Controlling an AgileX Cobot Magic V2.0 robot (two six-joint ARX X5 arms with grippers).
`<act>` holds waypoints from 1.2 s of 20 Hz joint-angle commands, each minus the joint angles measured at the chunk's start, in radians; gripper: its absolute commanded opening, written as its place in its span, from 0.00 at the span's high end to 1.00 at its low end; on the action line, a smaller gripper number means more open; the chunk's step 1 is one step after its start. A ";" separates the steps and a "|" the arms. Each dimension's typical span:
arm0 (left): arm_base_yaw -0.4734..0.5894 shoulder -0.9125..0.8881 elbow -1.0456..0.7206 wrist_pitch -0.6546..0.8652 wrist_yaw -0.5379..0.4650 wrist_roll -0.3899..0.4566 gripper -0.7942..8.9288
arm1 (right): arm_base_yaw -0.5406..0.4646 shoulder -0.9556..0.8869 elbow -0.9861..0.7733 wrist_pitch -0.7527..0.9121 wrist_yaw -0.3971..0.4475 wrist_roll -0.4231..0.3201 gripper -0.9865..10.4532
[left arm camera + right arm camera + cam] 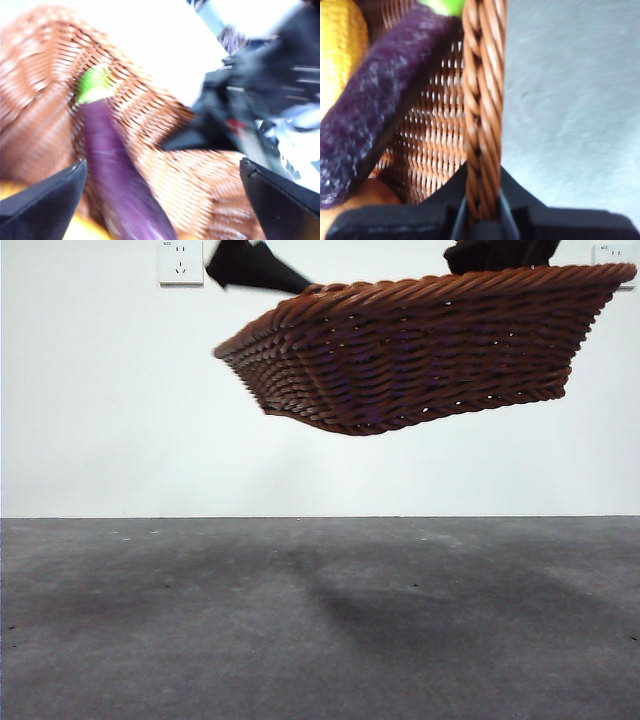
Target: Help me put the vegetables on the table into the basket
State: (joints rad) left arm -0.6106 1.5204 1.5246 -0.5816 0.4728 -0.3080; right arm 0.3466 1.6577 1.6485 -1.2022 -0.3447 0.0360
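Gripping with my right gripper (481, 212), I clamp the braided rim of the shallow brown woven wicker basket (420, 350), which hangs tilted above the dark grey bench (320, 630). Inside lie the long purple eggplant (380, 100), a yellow-orange vegetable (340, 45) and a brown one, mostly hidden. Stiff wicker, lopsided load: one-edge hold may tip. My left gripper (160, 200) hovers wide, blurred.

Right hand (481, 220) clamped on braided rim; left hand (160, 200) spread wide.
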 commanded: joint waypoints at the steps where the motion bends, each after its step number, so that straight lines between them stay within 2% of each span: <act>1: 0.004 -0.071 -0.004 -0.021 -0.027 0.034 0.29 | -0.053 0.033 0.000 0.014 -0.003 0.013 0.92; 4: 0.004 -0.193 -0.004 -0.156 -0.033 0.121 0.30 | -0.141 0.089 0.000 0.054 -0.003 0.013 0.92; 6: 0.003 -0.272 -0.004 -0.283 -0.050 0.165 0.37 | -0.198 0.144 0.000 0.098 -0.008 0.009 0.92; 7: 0.000 -0.309 -0.004 -0.346 -0.085 0.184 0.55 | -0.228 0.177 0.000 0.122 -0.029 0.008 0.92; 8: -0.006 -0.346 -0.004 -0.406 -0.127 0.206 0.81 | -0.253 0.211 0.000 0.147 -0.062 0.005 0.92; 9: -0.016 -0.377 -0.004 -0.460 -0.172 0.216 0.92 | -0.277 0.243 0.000 0.166 -0.102 -0.020 0.92; 12: -0.041 -0.440 -0.004 -0.607 -0.259 0.222 0.92 | -0.329 0.332 0.000 0.215 -0.121 -0.040 0.92; 15: -0.051 -0.465 -0.005 -0.735 -0.264 0.206 0.92 | -0.356 0.402 0.000 0.251 -0.146 -0.084 0.92; 21: -0.100 -0.494 -0.005 -0.737 -0.256 0.169 0.92 | -0.376 0.487 0.002 0.313 -0.146 -0.082 0.91; 22: -0.105 -0.497 -0.005 -0.737 -0.256 0.169 0.92 | -0.376 0.487 0.002 0.329 -0.130 -0.083 0.87; 24: -0.117 -0.504 -0.005 -0.737 -0.256 0.158 0.92 | -0.376 0.478 0.004 0.335 -0.130 -0.072 0.52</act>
State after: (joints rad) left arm -0.7246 1.0222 1.5242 -1.3224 0.2161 -0.1398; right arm -0.0280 2.1292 1.6497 -0.8680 -0.4759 -0.0376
